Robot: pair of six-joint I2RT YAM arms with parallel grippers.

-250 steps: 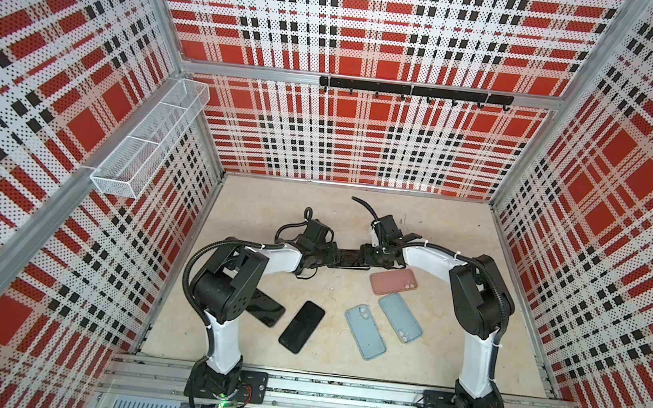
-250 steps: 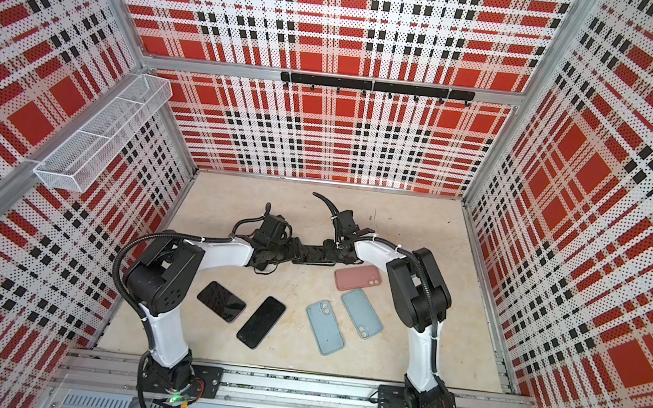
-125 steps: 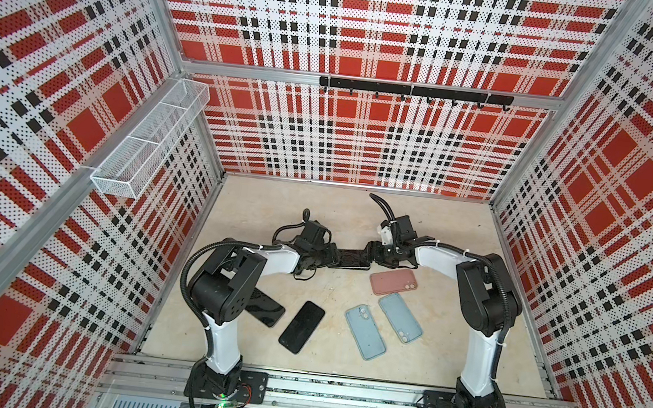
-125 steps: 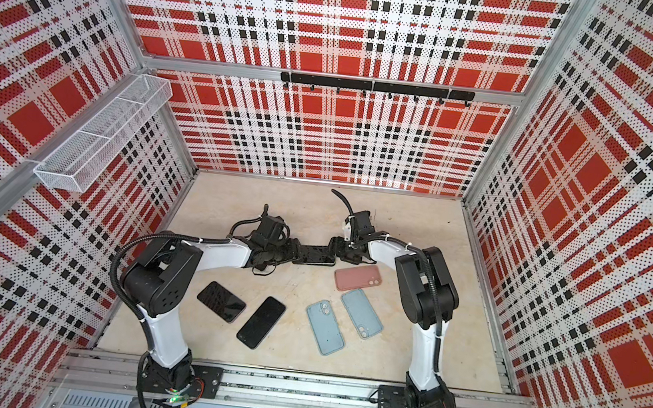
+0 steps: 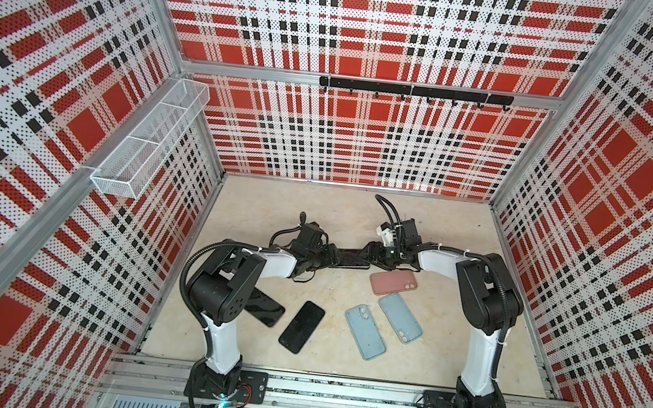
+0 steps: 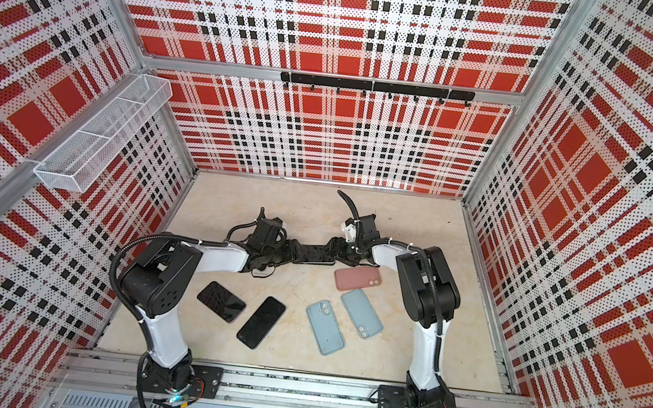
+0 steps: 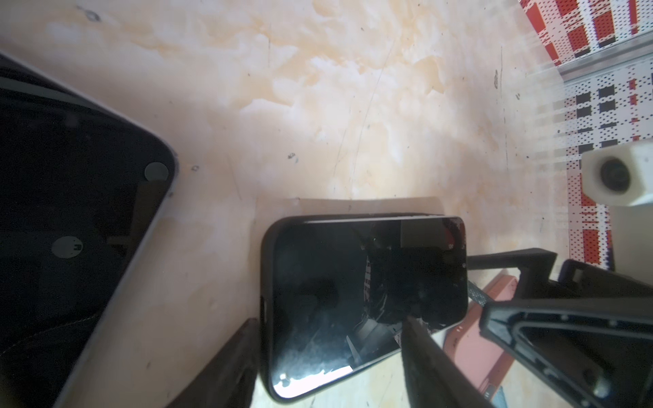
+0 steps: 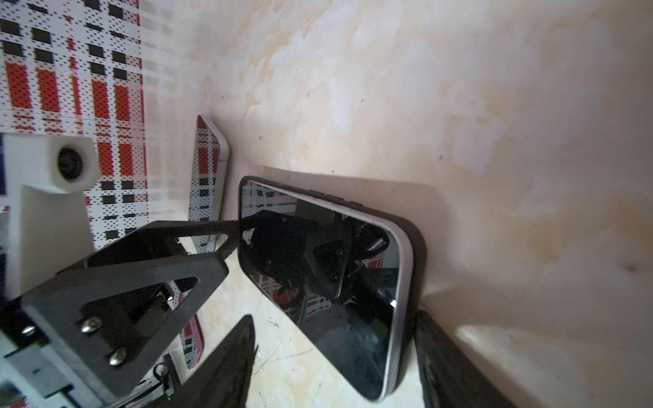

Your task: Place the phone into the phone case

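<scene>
Reaching inward from both bases, elbows raised, forearms sloping down and forward over the table (image 5: 316,204), wrists low and pointed at each other at mid-table. On the left, clamped with the left gripper (image 5: 330,255) across one end of the phone (image 7: 353,289), a finger pressed to either side in the left wrist view. On the right, poised with the right gripper (image 8: 334,316) spread wider than the opposite end, bare table showing between one of its fingers (image 8: 229,364) and the phone, nothing held. Between the two claws, lying flat and screen up, seated in a black case (image 8: 418,268), with a silver edge standing above the case rim at the right gripper's end. Just beside the right wrist, on the base side, a pink case (image 5: 393,284); nearer the bases, pale blue cases (image 5: 400,317) side by side, open sides up, and bare black phones (image 6: 261,322), all lying apart from both claws.
</scene>
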